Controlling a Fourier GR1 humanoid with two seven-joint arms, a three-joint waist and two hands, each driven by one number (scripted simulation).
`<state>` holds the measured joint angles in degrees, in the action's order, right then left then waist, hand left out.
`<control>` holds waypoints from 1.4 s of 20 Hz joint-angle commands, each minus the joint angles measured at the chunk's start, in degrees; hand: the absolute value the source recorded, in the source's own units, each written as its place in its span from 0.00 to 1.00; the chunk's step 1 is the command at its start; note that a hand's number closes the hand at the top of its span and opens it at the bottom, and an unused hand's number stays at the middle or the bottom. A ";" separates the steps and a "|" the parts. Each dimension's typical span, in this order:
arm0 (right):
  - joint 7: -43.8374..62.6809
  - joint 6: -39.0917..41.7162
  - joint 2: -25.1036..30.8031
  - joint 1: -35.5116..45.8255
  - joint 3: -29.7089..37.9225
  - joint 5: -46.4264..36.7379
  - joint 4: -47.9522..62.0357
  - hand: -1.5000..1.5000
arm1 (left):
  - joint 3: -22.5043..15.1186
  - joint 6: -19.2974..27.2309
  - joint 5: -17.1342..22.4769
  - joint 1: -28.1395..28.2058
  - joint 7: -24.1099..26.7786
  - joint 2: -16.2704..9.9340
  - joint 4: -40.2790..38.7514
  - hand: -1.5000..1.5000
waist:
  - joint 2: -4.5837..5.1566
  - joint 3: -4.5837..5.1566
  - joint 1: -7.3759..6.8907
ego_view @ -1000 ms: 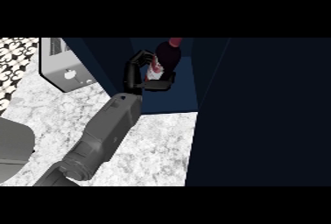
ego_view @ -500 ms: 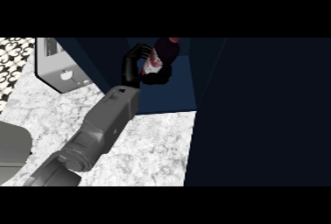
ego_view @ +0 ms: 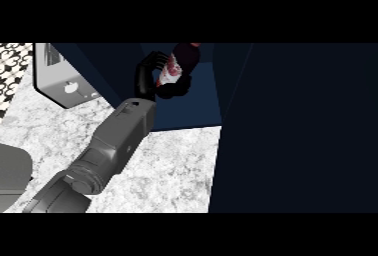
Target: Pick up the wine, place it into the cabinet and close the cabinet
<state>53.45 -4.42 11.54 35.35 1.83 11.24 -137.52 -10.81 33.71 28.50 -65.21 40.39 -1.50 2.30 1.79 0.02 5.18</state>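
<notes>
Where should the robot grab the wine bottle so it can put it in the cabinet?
Around its body, from the side. The wine bottle is long and round, so fingers can wrap round it. That is how the hand has it now, coming from the bottle's left, inside the dark cabinet.

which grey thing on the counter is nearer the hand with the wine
The boxy grey appliance with the round knob, upper left, beside the left hand; the rounded grey object sits at the lower left edge.
</notes>
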 commanded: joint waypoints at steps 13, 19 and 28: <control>-0.66 0.76 -1.45 -0.59 -0.84 2.22 -1.18 0.00 | 8.15 -12.88 7.89 6.11 0.98 1.48 2.80 1.00 | 0.50 0.16 1.65; 1.14 -0.51 -2.14 2.23 -1.80 2.54 -1.82 0.00 | 7.48 -15.50 8.30 9.17 3.08 1.49 2.38 1.00 | 0.30 0.25 2.84; -0.90 1.22 -2.39 0.43 -0.25 4.76 -0.27 0.00 | 5.71 -17.41 10.38 13.16 2.98 1.50 2.38 1.00 | 0.12 0.20 4.80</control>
<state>51.70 -3.48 8.73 35.76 -0.05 12.99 -136.76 -4.01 16.32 38.53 -53.23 43.34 -0.01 4.81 2.17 0.24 9.21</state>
